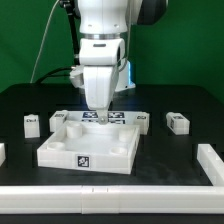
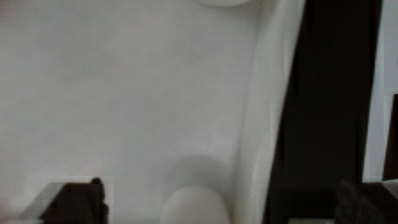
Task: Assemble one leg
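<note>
Small white legs with code tags lie on the black table: one leg (image 1: 31, 123) at the exterior view's left, one (image 1: 177, 122) at its right, and another (image 1: 141, 120) by the tray's back right corner. The large white tray (image 1: 90, 148) sits in the middle. My gripper (image 1: 98, 106) hangs low over the tray's back part. In the wrist view the gripper (image 2: 219, 205) is open, its dark fingertips (image 2: 75, 200) wide apart with only the tray's white surface (image 2: 125, 100) and side wall, a rounded white bump (image 2: 201, 203) and a strip of black table between them. No leg is held.
The marker board (image 1: 108, 117) lies just behind the tray under the arm. A raised white border (image 1: 110, 196) runs along the table's front and up the right side (image 1: 211, 160). In the wrist view a strip of black table (image 2: 329, 100) shows beside the tray's edge.
</note>
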`<state>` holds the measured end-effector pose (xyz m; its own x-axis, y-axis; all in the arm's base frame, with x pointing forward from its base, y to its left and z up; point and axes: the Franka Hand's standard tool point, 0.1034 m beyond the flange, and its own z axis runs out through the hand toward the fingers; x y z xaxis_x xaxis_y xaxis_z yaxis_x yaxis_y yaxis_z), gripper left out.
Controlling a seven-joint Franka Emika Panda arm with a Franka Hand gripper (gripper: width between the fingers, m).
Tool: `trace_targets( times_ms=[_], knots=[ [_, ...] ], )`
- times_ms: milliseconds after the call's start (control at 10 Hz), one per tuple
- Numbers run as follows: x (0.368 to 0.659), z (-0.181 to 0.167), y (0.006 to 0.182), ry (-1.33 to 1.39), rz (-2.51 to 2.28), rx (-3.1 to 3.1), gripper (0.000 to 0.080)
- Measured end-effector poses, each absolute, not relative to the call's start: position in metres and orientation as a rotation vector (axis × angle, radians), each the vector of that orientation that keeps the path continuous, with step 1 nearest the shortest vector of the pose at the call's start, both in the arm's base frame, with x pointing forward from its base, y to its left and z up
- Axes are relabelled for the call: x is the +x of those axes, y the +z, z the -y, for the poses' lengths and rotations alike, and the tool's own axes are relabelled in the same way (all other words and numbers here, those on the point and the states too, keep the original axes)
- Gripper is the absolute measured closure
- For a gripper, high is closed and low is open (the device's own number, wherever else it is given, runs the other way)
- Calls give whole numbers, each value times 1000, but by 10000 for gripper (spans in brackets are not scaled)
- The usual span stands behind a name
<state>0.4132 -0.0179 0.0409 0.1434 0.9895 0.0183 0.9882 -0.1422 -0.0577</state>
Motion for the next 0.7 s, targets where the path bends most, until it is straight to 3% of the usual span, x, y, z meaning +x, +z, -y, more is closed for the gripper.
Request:
trace_targets(
  times_ms=[300,700],
  knots=[
    [401,24,10,84,1965,-2322,150],
    [406,25,12,66,1951,-2350,150]
  ],
)
